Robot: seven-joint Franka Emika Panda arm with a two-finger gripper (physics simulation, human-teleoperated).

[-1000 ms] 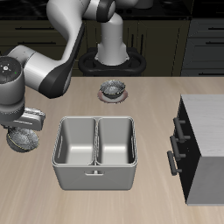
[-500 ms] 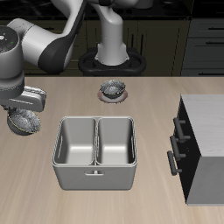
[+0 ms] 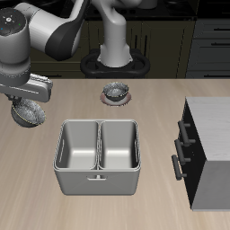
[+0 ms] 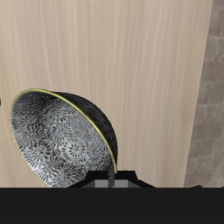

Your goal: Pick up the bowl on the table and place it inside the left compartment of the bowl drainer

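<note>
The small round bowl of shiny speckled grey metal [image 3: 30,112] hangs tilted above the broad light beige wood-grain table [image 3: 108,202], gripped at its rim by the tool [image 3: 34,93], whose fingers are closed on the bowl's edge; in the wrist view the bowl [image 4: 61,136] fills the lower left of the frame with its patterned inside showing. It sits at about ten o'clock from the grey brushed-metal two-well bowl drainer [image 3: 98,175], apparently just outside the rim of the left compartment [image 3: 78,145], though the height makes this hard to judge. At twelve o'clock from the drainer rests a similar grey bowl on a pinkish round saucer [image 3: 115,92]. A dark cabinet with bar handles [image 3: 208,153] stands at three o'clock.
</note>
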